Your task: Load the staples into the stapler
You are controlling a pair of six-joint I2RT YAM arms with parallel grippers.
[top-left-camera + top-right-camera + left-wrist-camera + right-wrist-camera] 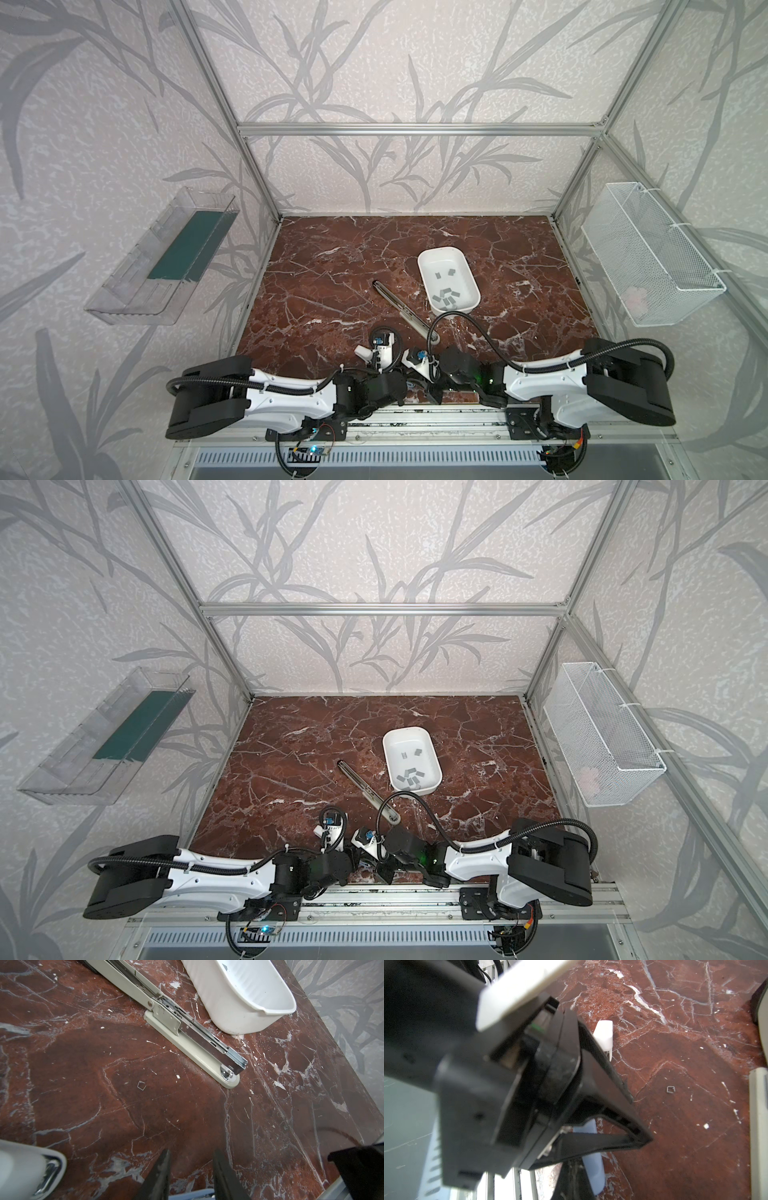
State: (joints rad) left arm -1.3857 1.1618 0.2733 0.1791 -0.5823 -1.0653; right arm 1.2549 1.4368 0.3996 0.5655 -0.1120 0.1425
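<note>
On the table (pixel 324 266) in a top view, staples (pixel 446 296) lie loose in a white tub (pixel 440 249) beside the opened stapler (pixel 397 302). Left wrist view: left gripper (pixel 191 1152) parted, empty. Right wrist view: right gripper (pixel 571 1176) closed. Strips probably light, brittle; pinch the long sides.

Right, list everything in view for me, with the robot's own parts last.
stapler: one, cream and chrome, opened out flat, mid-table
staples: about a dozen strips, grey, inside the tub
tub: one, white, beside the stapler
loose staple: one, silver, on the table near the stapler's base
tray: one, clear with a green panel, left wall
basket: one, white mesh, right wall
table: one, red-brown marble
left arm: one, white and black, near edge; jaws apart
right arm: one, white and black, near edge; jaws shut
</note>
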